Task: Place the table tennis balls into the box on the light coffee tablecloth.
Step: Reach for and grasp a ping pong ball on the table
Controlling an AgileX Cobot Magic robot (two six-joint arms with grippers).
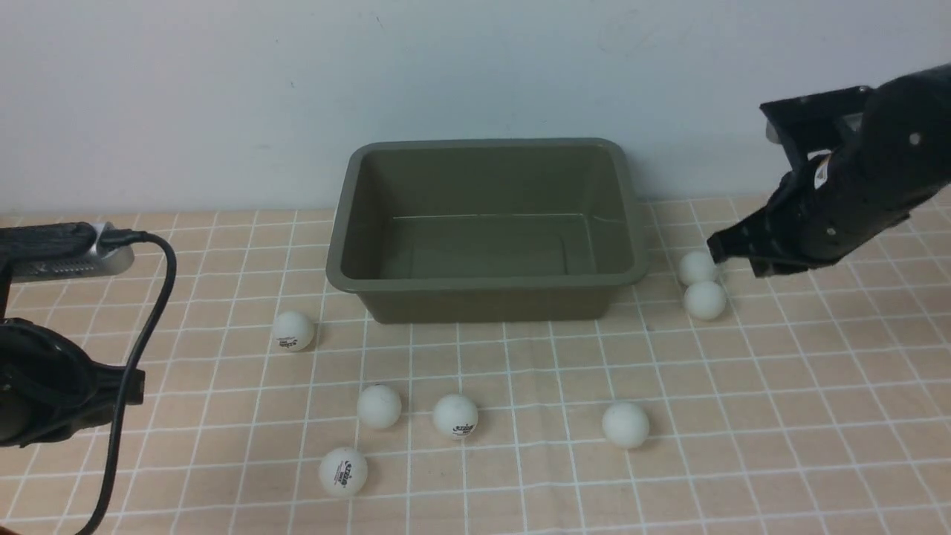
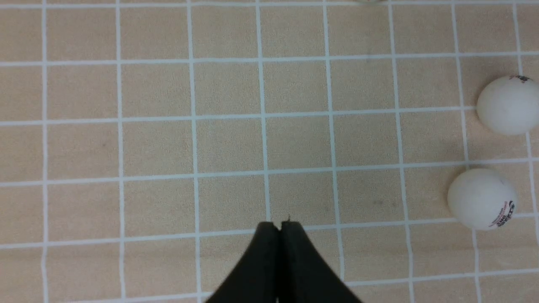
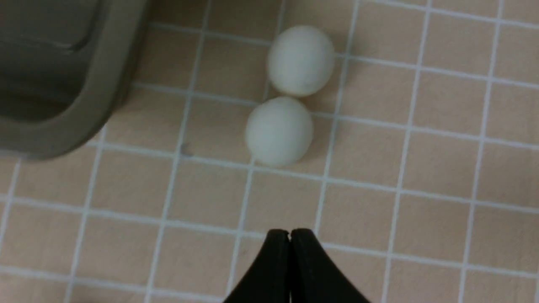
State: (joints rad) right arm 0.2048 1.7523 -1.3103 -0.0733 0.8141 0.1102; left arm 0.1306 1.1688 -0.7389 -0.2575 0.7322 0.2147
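Note:
The olive-green box point(image 1: 483, 284) stands empty at the back middle of the light coffee tablecloth point(image 1: 520, 490). Several white table tennis balls lie around it. Two touching balls point(image 1: 698, 267) point(image 1: 704, 300) sit just right of the box. My right gripper point(image 1: 719, 250) hovers beside them, shut and empty; its wrist view shows the tips point(image 3: 289, 231) short of the nearer ball point(image 3: 279, 130), with the other ball point(image 3: 301, 59) beyond. Other balls point(image 1: 625, 424) lie in front of the box point(image 1: 293, 331) point(image 1: 455, 416). My left gripper point(image 2: 280, 223) is shut and empty above bare cloth, with two balls point(image 2: 508, 105) point(image 2: 482, 198) off to one side.
A pale wall runs close behind the box. The left arm point(image 1: 44, 386) with its black cable point(image 1: 152, 297) stays low at the left edge. A corner of the box point(image 3: 84, 105) shows in the right wrist view. Two more balls point(image 1: 379, 406) point(image 1: 343, 471) lie front left.

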